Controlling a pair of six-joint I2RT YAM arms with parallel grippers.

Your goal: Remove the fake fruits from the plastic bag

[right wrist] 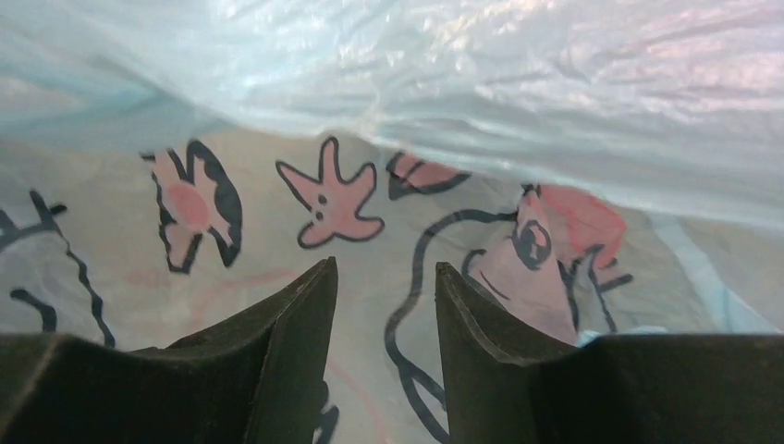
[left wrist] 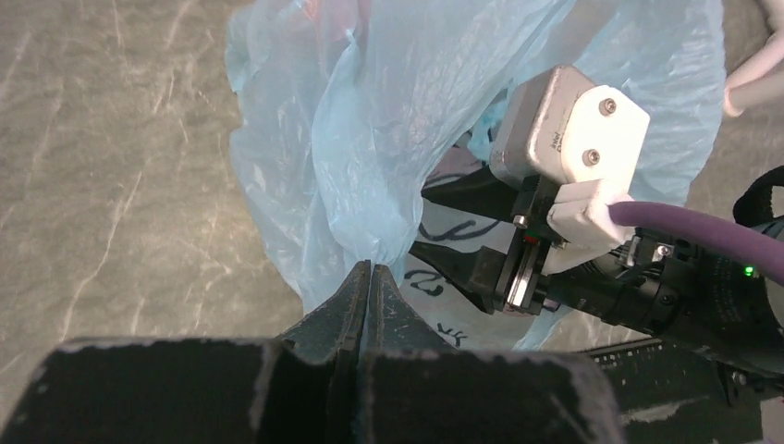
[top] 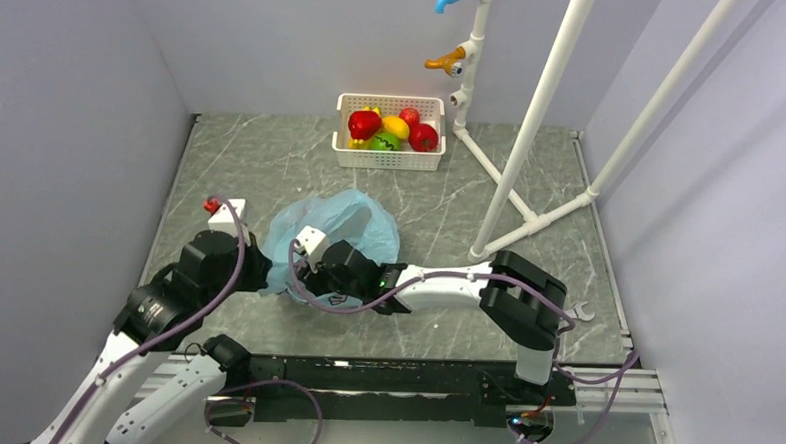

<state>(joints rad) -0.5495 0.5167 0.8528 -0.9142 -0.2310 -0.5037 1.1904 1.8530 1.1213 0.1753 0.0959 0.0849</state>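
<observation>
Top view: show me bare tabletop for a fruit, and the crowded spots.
Bare: the table strip between the white basket and the plastic bag, and the patch right of the bag up to the pipe frame. Crowded: the near edge, where the left gripper and right gripper meet the bag.

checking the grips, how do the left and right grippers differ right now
The left gripper is shut, pinching a bunched fold of the bag; the right gripper has jaws apart, nothing between them. The left grips from outside the bag's edge; the right reaches inside, film above and below it. Both are dark and at the bag.
</observation>
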